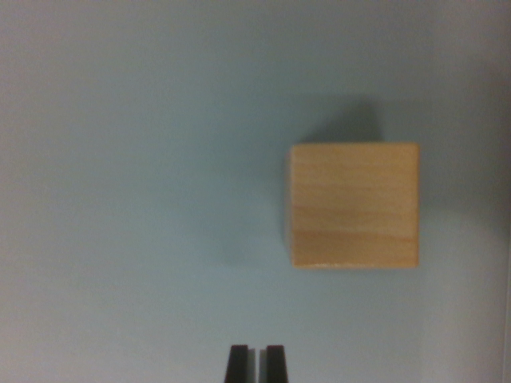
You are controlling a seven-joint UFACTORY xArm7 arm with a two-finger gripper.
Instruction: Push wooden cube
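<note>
Pale grey-blue tabletop (120,159) fills the wrist view, bare on every side of the gripper, a thin straight edge visible at the far right, so open room in every other direction. Wooden cube (354,205) sits flat ahead of the gripper and off toward the wrist view's right, well apart, not touching. Gripper (256,361) at the bottom edge, its two dark fingertips nearly together with only a thin slit between, holding nothing. Risk: a straight-ahead push likely passes the cube on its left side; a corner contact likely spins it instead of sliding it.
</note>
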